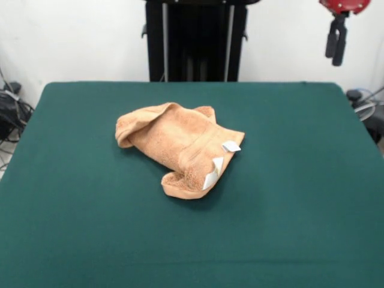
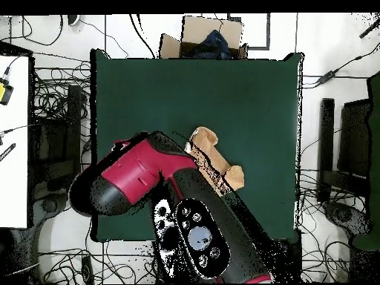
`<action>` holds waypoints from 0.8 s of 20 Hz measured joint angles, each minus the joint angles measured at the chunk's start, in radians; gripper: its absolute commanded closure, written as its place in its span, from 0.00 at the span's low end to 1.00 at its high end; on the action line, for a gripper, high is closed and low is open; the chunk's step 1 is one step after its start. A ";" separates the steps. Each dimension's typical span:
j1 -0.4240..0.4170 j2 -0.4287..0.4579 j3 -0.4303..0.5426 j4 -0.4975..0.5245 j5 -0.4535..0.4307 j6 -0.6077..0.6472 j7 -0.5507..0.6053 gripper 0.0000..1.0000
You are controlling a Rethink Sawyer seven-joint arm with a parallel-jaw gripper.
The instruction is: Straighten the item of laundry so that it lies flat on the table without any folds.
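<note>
Table (image 1: 72, 180) fills the frame; towel (image 1: 180, 147) sits bunched and folded at its centre, tags (image 1: 230, 146) lower right. Gripper (image 1: 336, 39) hangs upper right, well apart; jaw state unclear. Straightening not yet begun: next, probably reach down to a corner.

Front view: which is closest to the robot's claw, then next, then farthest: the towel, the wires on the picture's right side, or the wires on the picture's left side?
1. Right-side wires: at the picture's right edge, just below the gripper.
2. Towel: crumpled near the middle of the table.
3. Left-side wires: at the opposite edge, across the whole table.
</note>
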 measured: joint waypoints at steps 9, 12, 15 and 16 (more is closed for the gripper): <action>0.062 -0.010 -0.127 -0.024 -0.004 0.000 0.002 0.00; 0.059 -0.019 -0.167 -0.027 -0.004 -0.001 0.002 0.00; 0.042 -0.031 -0.204 -0.027 -0.004 -0.016 0.002 0.00; 0.034 -0.033 -0.218 -0.029 -0.004 -0.023 0.002 0.00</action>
